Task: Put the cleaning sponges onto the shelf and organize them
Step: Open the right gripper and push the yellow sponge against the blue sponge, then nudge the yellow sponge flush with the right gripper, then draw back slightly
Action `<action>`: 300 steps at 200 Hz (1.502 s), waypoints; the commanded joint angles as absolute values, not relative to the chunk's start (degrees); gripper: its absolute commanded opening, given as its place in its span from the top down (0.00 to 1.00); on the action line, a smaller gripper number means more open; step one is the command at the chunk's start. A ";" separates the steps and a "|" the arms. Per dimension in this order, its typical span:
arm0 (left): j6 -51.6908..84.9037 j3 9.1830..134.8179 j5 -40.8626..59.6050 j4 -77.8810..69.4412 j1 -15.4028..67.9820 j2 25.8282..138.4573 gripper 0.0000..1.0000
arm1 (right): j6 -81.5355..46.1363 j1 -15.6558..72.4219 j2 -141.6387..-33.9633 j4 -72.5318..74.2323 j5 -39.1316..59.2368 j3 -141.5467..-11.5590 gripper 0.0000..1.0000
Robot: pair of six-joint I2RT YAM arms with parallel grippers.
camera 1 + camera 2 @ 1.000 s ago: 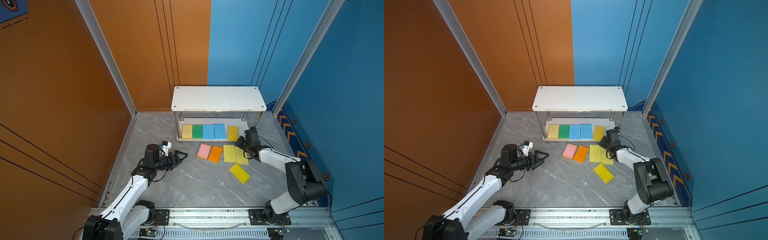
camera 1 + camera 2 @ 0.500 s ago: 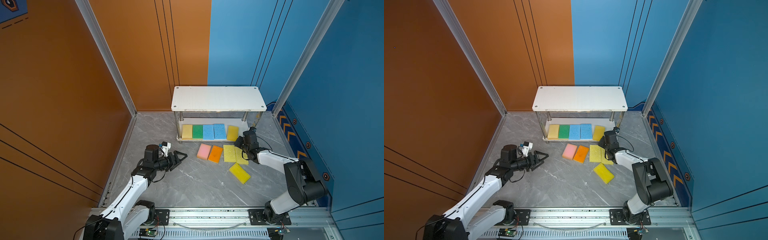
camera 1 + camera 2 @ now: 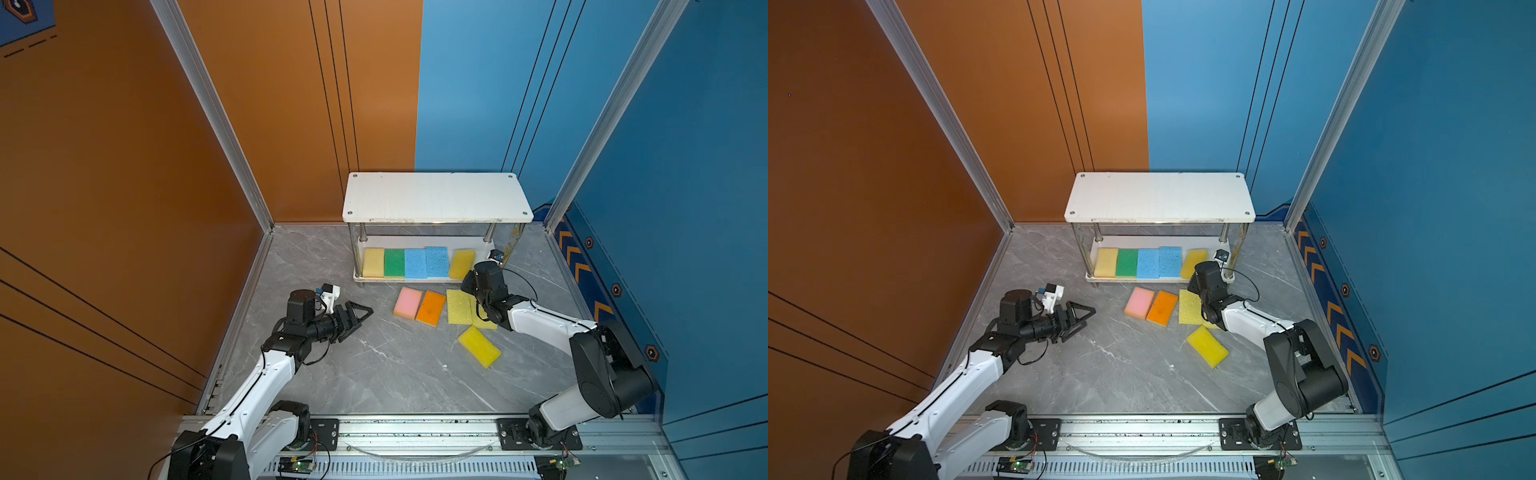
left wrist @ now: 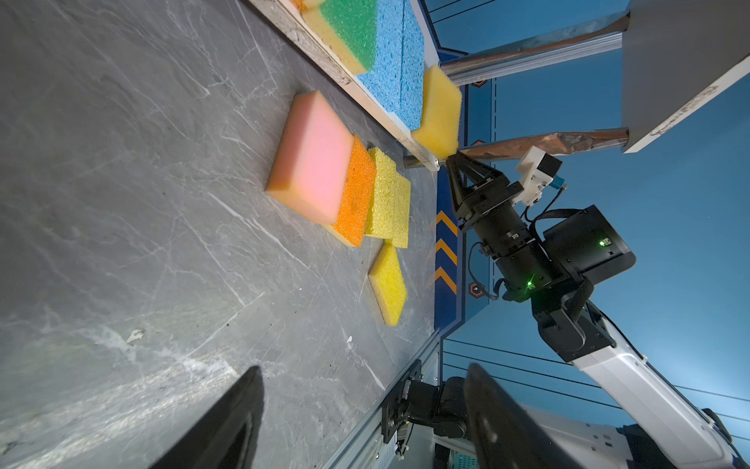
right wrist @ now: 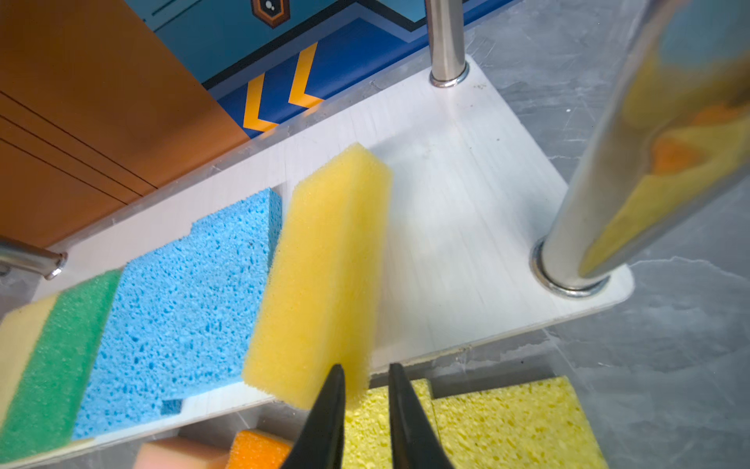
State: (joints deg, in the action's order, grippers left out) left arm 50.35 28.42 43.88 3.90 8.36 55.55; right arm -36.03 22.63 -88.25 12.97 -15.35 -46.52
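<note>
The shelf (image 3: 436, 199) (image 3: 1158, 195) stands at the back. Its lower board (image 5: 466, 203) carries a pale yellow sponge (image 3: 373, 262), a green one (image 3: 394, 262), two blue ones (image 3: 415, 264) and a yellow sponge (image 3: 461, 263) (image 5: 324, 264) that leans tilted on the blue one beside it. My right gripper (image 5: 363, 367) (image 4: 450, 156) is at that sponge's near corner, jaws slightly apart, so open. On the floor lie pink (image 3: 408, 302), orange (image 3: 431, 308), two coarse yellow (image 3: 459, 306) and one bright yellow (image 3: 479, 346) sponges. My left gripper (image 3: 365, 311) (image 4: 364, 367) hovers open and empty left of them.
The shelf's shiny front post (image 5: 608, 203) stands close beside my right gripper. Orange wall on the left, blue wall on the right. A metal rail (image 3: 415, 428) runs along the front edge. Bare marble floor (image 3: 374, 374) lies between the two arms.
My right gripper's jaws have parted from the yellow sponge, which now rests tilted on the lower board. The right wrist shifted slightly left. The left arm has not moved.
</note>
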 commanded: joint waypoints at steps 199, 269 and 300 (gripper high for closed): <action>49.65 26.96 46.50 3.99 6.13 54.10 0.22 | -38.95 18.88 -87.42 -2.30 -14.94 -50.95 0.38; 49.83 27.07 46.32 3.89 6.15 54.20 0.21 | -40.59 15.36 -83.52 -0.16 -5.20 -47.40 0.38; 50.01 27.06 46.32 3.87 6.24 54.05 0.22 | -43.48 14.12 -84.23 3.86 7.25 -46.45 0.39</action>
State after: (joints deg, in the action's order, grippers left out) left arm 50.39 27.42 45.30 3.97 6.63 54.70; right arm -40.58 14.87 -84.20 0.78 -3.81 -47.42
